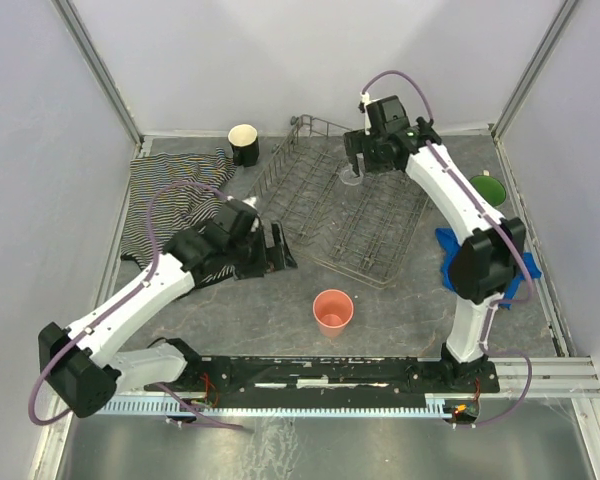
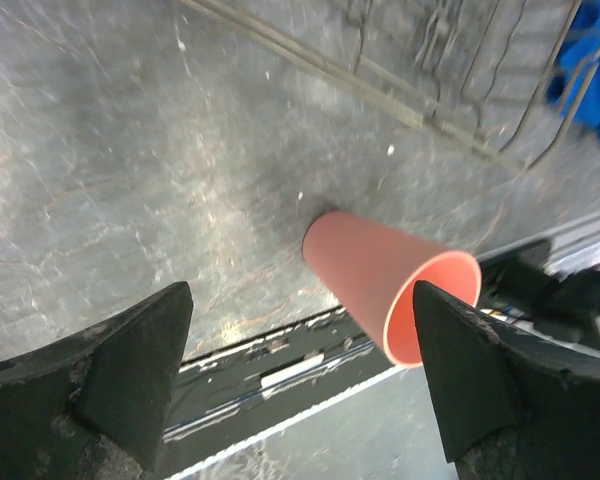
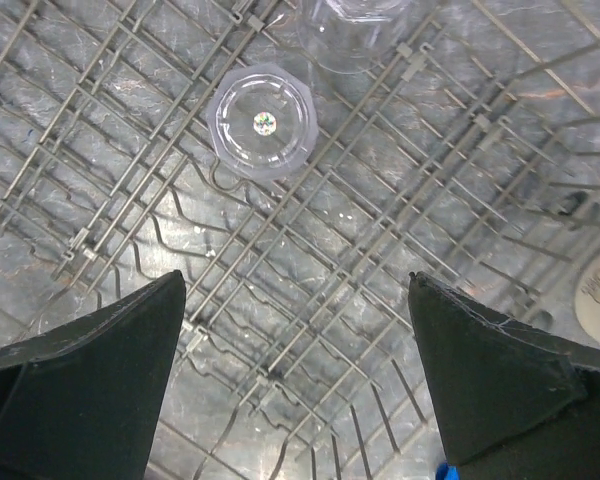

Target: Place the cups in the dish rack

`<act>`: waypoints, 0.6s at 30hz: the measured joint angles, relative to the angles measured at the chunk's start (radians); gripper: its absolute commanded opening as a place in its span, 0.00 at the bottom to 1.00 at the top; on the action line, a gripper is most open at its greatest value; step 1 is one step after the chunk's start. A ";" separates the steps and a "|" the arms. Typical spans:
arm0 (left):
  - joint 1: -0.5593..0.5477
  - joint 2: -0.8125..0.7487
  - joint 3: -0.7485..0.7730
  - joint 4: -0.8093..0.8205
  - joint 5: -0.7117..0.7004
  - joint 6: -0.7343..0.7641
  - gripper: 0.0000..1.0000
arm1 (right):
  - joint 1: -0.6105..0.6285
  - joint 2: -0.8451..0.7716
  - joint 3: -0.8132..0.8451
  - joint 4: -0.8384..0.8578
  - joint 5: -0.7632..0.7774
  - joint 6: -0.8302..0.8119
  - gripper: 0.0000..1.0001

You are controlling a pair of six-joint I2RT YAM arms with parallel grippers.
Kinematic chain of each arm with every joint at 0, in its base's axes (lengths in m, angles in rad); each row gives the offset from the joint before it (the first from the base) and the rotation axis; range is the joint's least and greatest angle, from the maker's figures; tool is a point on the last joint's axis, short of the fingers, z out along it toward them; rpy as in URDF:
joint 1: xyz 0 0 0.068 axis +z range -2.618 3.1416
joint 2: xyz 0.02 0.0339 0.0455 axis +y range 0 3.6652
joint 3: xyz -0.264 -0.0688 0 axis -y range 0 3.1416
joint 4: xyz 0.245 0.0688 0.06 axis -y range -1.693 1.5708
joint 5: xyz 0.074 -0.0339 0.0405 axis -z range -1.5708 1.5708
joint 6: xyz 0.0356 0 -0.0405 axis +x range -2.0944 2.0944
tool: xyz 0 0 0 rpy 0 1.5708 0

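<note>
Top view, left to right.

- Striped cloth: rumpled, left side.
- Black mug: cream inside, empty, upright. It stands at upper left on the table, just off the rack's far corner.
- Left gripper: centre-left, beside the rack's left wall. Fingers spread, nothing between them.
- Salmon-pink tumbler: smooth tapered plastic, upright, empty. Lower centre on the mottled grey table, outside the rack.
- Dish rack: grey wire grid with tines and raised sides, centre.
- Clear glass: inside the rack at its upper end, with a faceted outline.
- Right gripper: over the rack near the glass, jaws wide apart, empty.
- Mug with green interior: right edge, on the table.
- Blue item: beside the rack, right.
</note>
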 measured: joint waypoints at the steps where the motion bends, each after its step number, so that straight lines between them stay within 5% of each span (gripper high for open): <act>1: -0.052 0.001 0.002 -0.013 -0.027 -0.006 0.94 | 0.001 -0.031 -0.007 -0.012 0.005 0.002 1.00; 8: -0.267 0.077 0.030 -0.063 -0.182 -0.047 0.92 | 0.001 -0.243 -0.097 -0.061 0.024 0.032 1.00; 18: -0.374 0.193 0.093 -0.067 -0.259 -0.060 0.89 | 0.001 -0.419 -0.288 -0.088 0.024 0.060 1.00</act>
